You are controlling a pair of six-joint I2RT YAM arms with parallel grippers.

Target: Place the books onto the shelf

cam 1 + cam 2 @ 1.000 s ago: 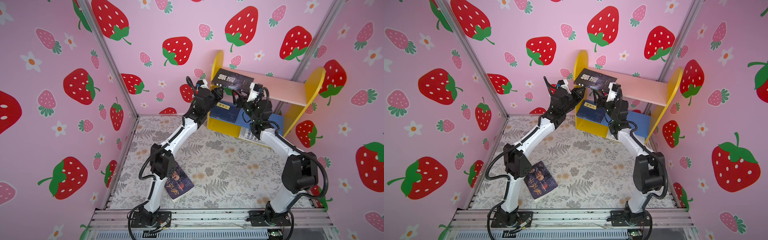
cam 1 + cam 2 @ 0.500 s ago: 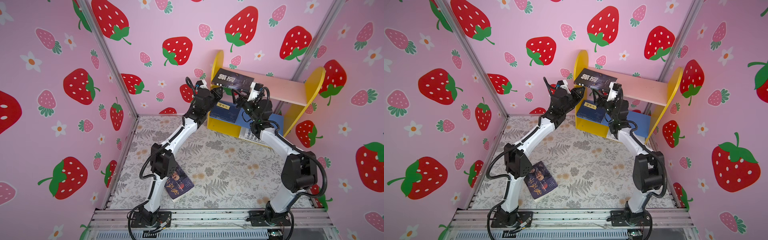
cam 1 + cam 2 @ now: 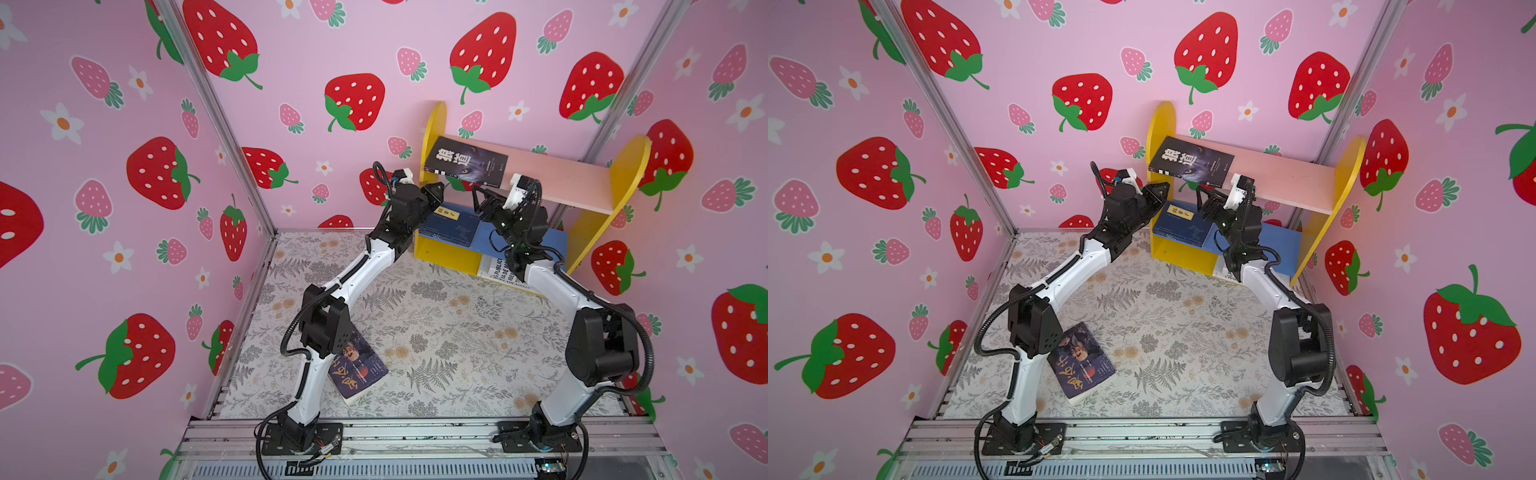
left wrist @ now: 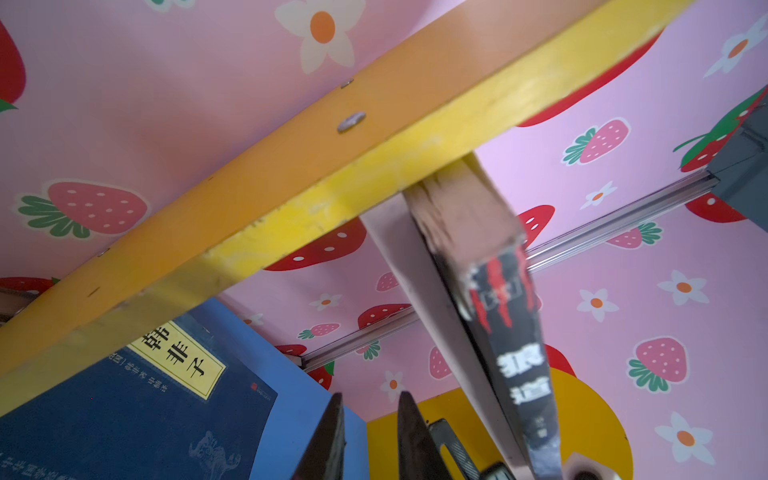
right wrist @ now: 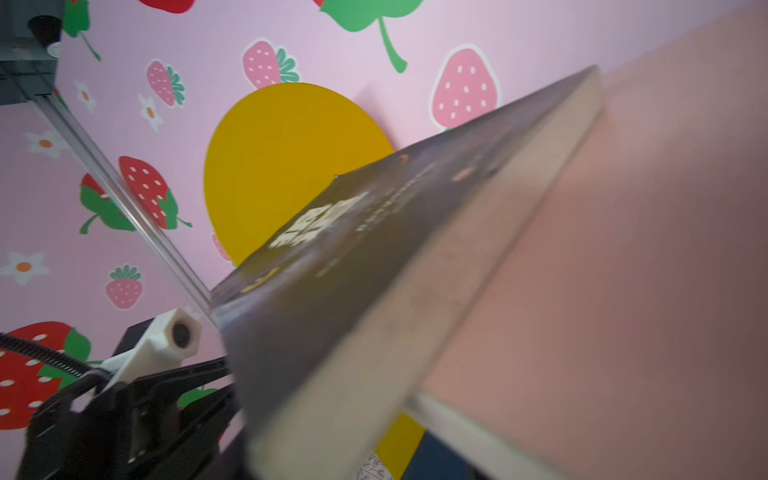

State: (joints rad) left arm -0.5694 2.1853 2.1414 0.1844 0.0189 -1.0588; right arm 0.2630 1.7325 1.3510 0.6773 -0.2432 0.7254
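Left wrist view shows left gripper point(image 4: 372, 401) barely parted and empty; right gripper point(image 3: 478, 200) stands wider, empty.

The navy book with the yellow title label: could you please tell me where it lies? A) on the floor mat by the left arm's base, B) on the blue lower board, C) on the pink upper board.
B: in a top view the navy book lies flat on the blue lower board, beneath the pink upper board; the left wrist view shows it there too.
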